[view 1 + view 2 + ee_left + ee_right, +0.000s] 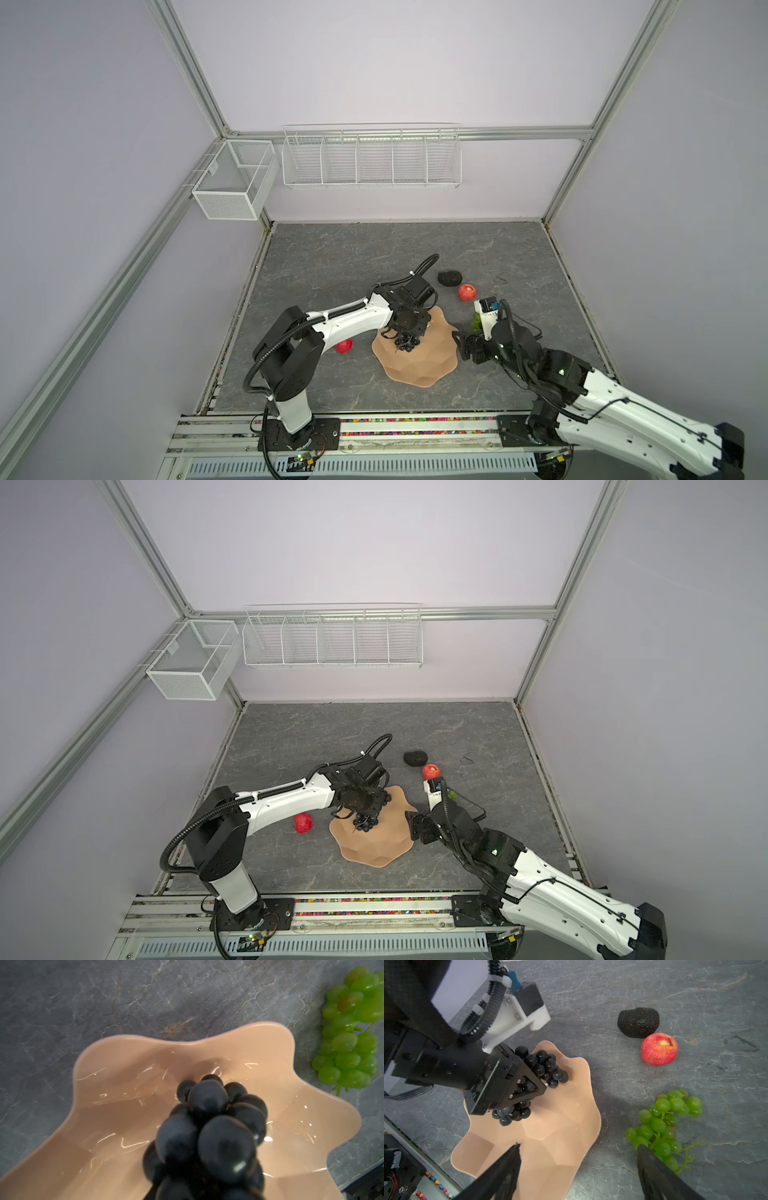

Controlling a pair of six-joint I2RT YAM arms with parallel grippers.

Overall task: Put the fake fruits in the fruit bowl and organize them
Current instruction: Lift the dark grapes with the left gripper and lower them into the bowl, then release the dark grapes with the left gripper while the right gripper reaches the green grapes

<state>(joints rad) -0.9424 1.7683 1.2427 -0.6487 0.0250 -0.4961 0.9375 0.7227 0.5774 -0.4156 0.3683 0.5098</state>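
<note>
The peach fruit bowl (419, 363) (374, 848) (124, 1084) (550, 1136) sits mid-table. My left gripper (408, 330) (362, 810) (525, 1082) hangs over the bowl's far side, opening to let go of the dark grape bunch (407, 343) (365, 825) (207, 1126) (544, 1066), which dangles just above the bowl's inside. My right gripper (459, 348) (412, 827) (579, 1146) stands open astride the bowl's right rim, holding nothing. The green grape bunch (475, 323) (452, 795) (351, 1043) (664, 1124) lies beside it. The black avocado (450, 277) (638, 1022) and a red apple (467, 292) (659, 1049) lie behind. Another apple (344, 345) (303, 823) lies left of the bowl.
White wire baskets (372, 158) (232, 183) hang on the back and left walls, well above the table. A metal rail (374, 432) runs along the front edge, carrying both arm bases. The left arm's forearm (353, 322) passes over the left apple's side.
</note>
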